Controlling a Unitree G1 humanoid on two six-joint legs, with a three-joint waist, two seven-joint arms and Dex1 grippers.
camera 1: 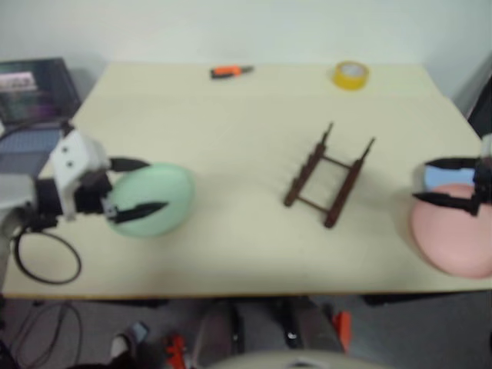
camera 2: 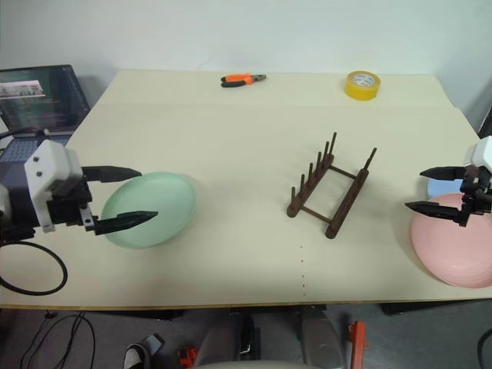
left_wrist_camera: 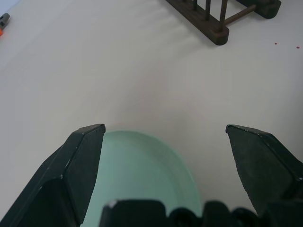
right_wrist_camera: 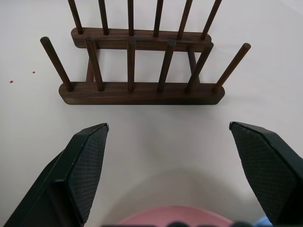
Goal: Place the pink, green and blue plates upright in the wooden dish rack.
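Right eye view: three plates (camera 2: pixel 150 209), one empty wooden dish rack (camera 2: pixel 330 194), both grippers' (camera 2: pixel 123 196) jaws spread wide, holding nothing.

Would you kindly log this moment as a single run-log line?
left gripper: open, over green plate | right gripper: open, over pink plate | blue plate: under pink | dish rack: empty
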